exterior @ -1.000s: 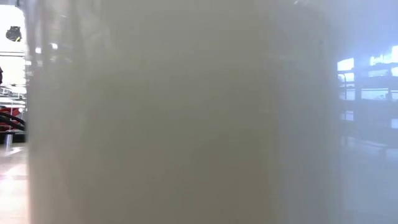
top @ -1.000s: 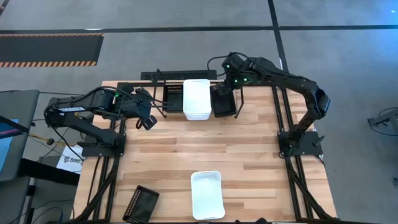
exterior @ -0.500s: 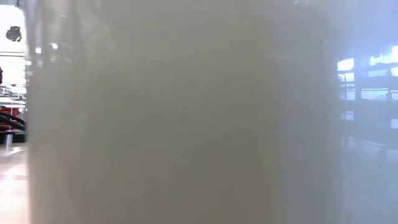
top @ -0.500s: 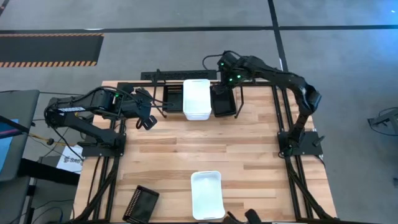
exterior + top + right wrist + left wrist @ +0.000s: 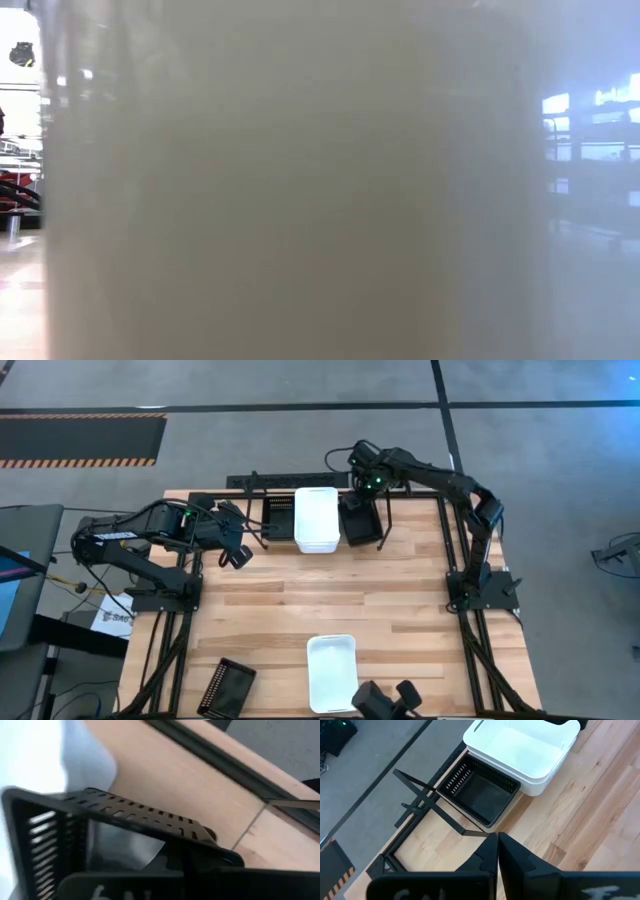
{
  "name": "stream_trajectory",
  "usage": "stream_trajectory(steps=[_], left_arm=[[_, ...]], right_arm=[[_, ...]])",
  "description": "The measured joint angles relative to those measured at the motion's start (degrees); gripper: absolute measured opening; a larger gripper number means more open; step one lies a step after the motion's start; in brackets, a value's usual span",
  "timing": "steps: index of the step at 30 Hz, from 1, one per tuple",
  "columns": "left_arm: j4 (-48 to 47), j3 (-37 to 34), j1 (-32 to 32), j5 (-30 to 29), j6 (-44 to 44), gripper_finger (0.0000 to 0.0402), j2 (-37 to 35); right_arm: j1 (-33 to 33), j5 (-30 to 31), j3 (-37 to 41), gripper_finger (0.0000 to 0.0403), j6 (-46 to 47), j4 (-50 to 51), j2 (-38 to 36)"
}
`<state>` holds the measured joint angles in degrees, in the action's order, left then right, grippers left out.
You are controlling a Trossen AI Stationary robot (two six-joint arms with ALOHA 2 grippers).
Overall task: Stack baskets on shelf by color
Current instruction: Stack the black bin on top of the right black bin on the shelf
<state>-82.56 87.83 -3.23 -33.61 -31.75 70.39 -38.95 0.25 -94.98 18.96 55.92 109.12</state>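
At the table's far edge: right gripper clamped, apparently on the rim of a black basket right of the white basket stack on the shelf | left gripper closed, empty, left of shelf | near edge: white basket, tilted black basket

Two jointed arms, matte black throughout, on flat black base plates. Left arm: black cables looped along its links, small green indicator light. Right arm: green lights near the wrist, black cabling. Left tool: two plain black wedge-shaped fingers, pale lettering on its housing.
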Motion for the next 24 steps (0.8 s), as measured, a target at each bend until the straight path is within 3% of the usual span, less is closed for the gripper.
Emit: stream_trajectory(steps=[7,15,24], left_arm=[[0.0,0.0,0.0,-0.1,0.0,0.0000,0.0],[0.0,0.0,0.0,-0.2,0.0,0.0000,0.0],[0.0,0.0,0.0,-0.2,0.0,0.0000,0.0]], right_arm=[[-1.1,-0.1,0.0,0.0002,2.0,0.3,0.0],[2.7,-0.2,-0.1,0.0002,3.0,0.3,-0.4],[6.1,2.5,-9.1,0.0002,1.8,2.2,-0.4]])
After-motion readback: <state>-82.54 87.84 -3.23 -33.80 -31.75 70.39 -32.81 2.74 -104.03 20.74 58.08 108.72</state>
